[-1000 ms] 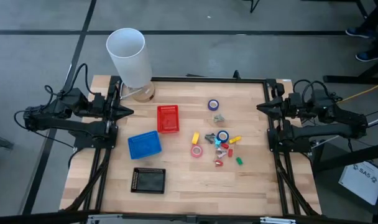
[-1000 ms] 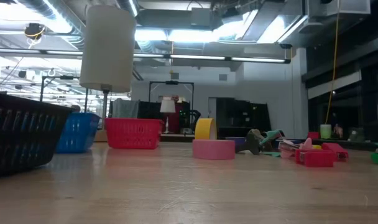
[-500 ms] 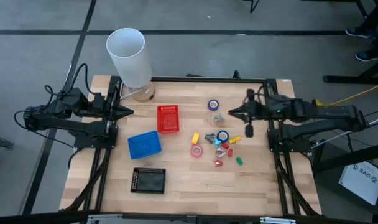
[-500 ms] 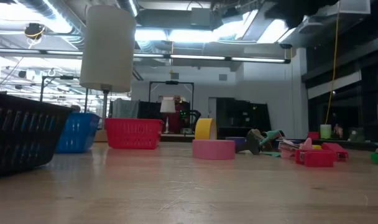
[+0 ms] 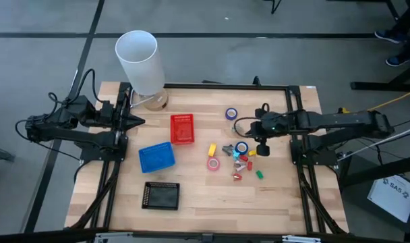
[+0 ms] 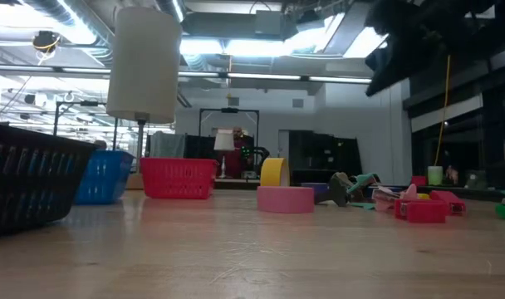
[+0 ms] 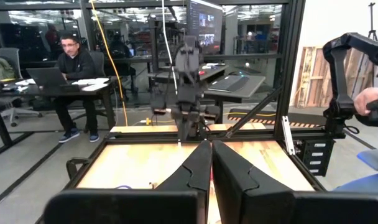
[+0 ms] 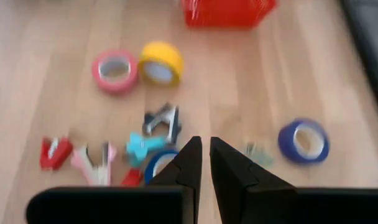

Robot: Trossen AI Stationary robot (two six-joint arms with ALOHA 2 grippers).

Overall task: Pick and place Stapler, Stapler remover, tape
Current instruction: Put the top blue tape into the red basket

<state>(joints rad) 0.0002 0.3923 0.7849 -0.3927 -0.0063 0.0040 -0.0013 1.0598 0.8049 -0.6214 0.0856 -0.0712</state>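
A red basket [image 5: 182, 128], a blue basket [image 5: 156, 156] and a black basket [image 5: 161, 196] are sitting on the left half of the wooden table [image 5: 198, 206], and a tall white cylinder [image 5: 140, 62] is standing at the far left corner, well apart from the clutter. Nothing is lying between the baskets and the pile of small things right of centre.

That pile is holding the tape: a yellow roll [image 8: 160, 63] standing on edge and a pink roll [image 8: 115, 70] lying flat are sitting just beside each other on the basket side, a blue roll [image 8: 304, 140] is lying apart toward the far edge, and another blue-rimmed roll [image 5: 241, 147] is resting in the middle of the pile. Near it a dark metal stapler remover [image 8: 162, 121] is lying with its claws pointing away from the yellow roll. Red, pink and teal stapler-like pieces [image 8: 89, 158] are lying scattered beside it (their long axes are too blurred to tell).

The right gripper [image 5: 261, 129] is hanging over the pile with its fingers [image 8: 231, 168] nearly closed and holding nothing. The left gripper [image 5: 136, 122] is waiting at the table's left edge, fingers [image 7: 235, 177] pressed together, empty.
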